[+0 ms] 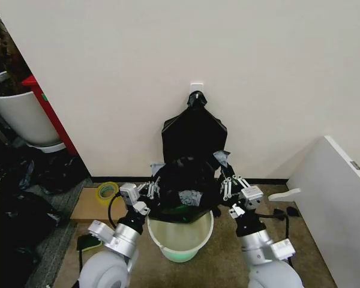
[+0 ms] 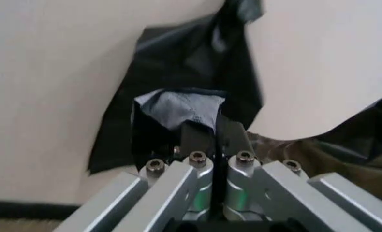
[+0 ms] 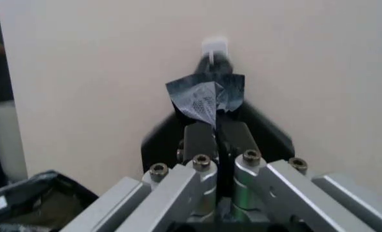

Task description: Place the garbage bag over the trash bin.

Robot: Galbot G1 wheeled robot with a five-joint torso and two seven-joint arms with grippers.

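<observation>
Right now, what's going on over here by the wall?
The robot holds the garbage bag stretched between both arms, just above the trash bin on the floor. The left gripper and right gripper are each shut on a bag edge. The bag is not yet over the bin's rim.

garbage bag (image 1: 186, 186): glossy black, grey sheen on its creases
trash bin (image 1: 180, 235): white, pale green at the base
hanging bundle (image 1: 194, 135): flat black
tape roll (image 1: 107, 191): yellow
wall (image 1: 168, 60): plain off-white
left gripper (image 1: 149, 191): silver, black pads
right gripper (image 1: 229, 186): silver, black pads
</observation>
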